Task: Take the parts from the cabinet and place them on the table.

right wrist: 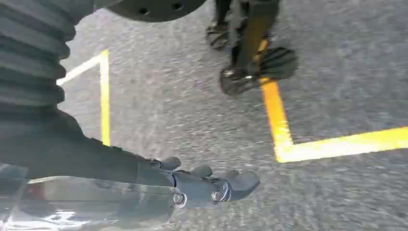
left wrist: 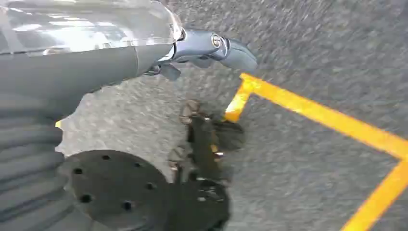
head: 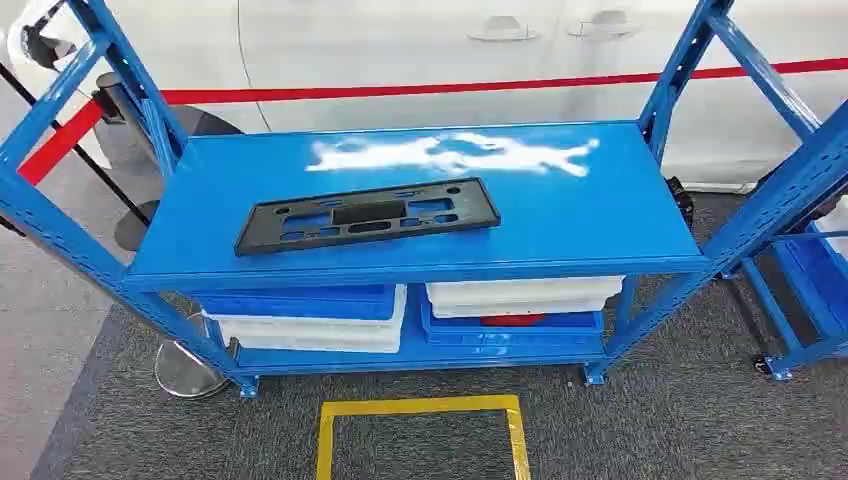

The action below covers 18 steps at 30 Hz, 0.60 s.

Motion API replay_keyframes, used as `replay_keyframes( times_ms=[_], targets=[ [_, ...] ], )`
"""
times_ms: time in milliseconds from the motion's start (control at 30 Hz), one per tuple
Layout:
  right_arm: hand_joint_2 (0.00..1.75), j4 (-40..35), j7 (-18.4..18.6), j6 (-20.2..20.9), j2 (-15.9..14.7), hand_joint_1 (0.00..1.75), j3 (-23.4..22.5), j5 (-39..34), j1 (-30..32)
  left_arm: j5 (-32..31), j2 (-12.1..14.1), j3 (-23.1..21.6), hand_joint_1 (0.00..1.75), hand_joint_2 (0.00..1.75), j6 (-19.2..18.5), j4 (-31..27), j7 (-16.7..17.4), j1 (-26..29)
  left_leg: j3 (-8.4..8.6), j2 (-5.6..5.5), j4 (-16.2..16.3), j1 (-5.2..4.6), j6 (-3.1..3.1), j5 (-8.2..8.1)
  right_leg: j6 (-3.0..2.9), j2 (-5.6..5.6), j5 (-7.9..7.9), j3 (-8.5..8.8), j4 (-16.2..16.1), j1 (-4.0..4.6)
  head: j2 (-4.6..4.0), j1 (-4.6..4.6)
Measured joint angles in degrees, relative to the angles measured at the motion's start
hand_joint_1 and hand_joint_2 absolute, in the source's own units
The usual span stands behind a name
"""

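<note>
1. A black flat part (head: 367, 215), long with cut-out slots, is lying on the top shelf of the blue cabinet (head: 620, 215), toward the 9 o'clock half of the shelf in the head view and slightly skewed to the front edge. Nothing is touching it.
2. White glare is sitting on the shelf surface toward 12 o'clock of the part, apart from it.
3. On the lower shelf, stacked trays are sitting in two piles: a blue tray (head: 300, 301) over a white tray (head: 315, 333) at 7 o'clock of the part, and a white tray over a blue one (head: 512, 330) at 5 o'clock. Something red is showing between the trays of that second pile; what it is cannot be told.
4. A yellow taped square (head: 420, 407) is lying on the grey carpet (head: 680, 420) in front of the cabinet, at 6 o'clock in the head view.
5. The left hand (left wrist: 207, 48) is hanging over the carpet beside a corner of yellow tape. It is holding nothing; the thumb is sticking out straight, and how the other fingers are lying cannot be told.
6. The right hand (right wrist: 207, 183) is likewise hanging over the carpet near the tape, holding nothing, fingers reaching out loosely side by side.
7. Both hands are well apart from the part, which is up on the shelf while they are down near the floor.
8. A red band is running in front of the white car behind the cabinet.
</note>
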Motion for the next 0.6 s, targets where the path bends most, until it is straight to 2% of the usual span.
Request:
replay_keyframes(
  times_ms=[33, 133, 267, 467, 600],
  targets=[
    [1.75, 0.1, -1.5, 0.0, 0.0, 0.0, -0.3, -0.3, -0.2, 1.1, 0.0, -0.4, 0.0, 0.0, 0.1, 0.3, -0.9, -0.3, 0.0, 0.0, 0.0, 0.0, 0.0, 0.0, 0.0, 0.0, 0.0, 0.0, 0.0, 0.0, 0.0, 0.0],
    [1.75, -0.8, -6.7, 0.8, 0.0, 0.0, -1.6, -0.7, -0.7, 3.6, 0.0, -1.6, 0.0, 0.0, 0.1, 1.1, -3.4, -0.8, 0.0, 0.0, 0.0, 0.0, 0.01, 0.01, 0.01, 0.0, 0.01, 0.01, 0.0, 0.0, 0.0, 0.0],
    [1.75, -5.3, -11.8, 2.7, 0.6, 0.0, -4.2, 0.2, -1.2, 5.7, 0.0, -2.8, 0.0, 0.0, 0.1, 1.9, -5.9, -1.4, 0.0, 0.0, 0.0, -0.01, 0.06, 0.04, 0.06, 0.0, 0.04, 0.01, 0.0, -0.01, 0.0, 0.0],
    [1.75, -13.6, -18.1, 5.7, 1.8, 0.0, -8.1, 3.1, -1.3, 8.2, 0.0, -4.1, 0.0, 0.0, 0.0, 2.7, -9.0, -1.9, 0.0, 0.0, 0.0, -0.01, 0.07, 0.05, 0.07, 0.0, 0.05, 0.01, 0.0, -0.02, 0.0, 0.0],
    [1.75, -21.7, -20.7, 6.7, 2.5, 0.0, -8.5, 4.3, -0.7, 9.1, 0.0, -5.0, 0.0, 0.0, -0.1, 3.0, -10.4, -2.1, 0.01, 0.0, 0.0, -0.01, 0.07, 0.05, 0.07, 0.0, 0.05, 0.01, 0.0, -0.01, 0.0, 0.0]
  ],
)
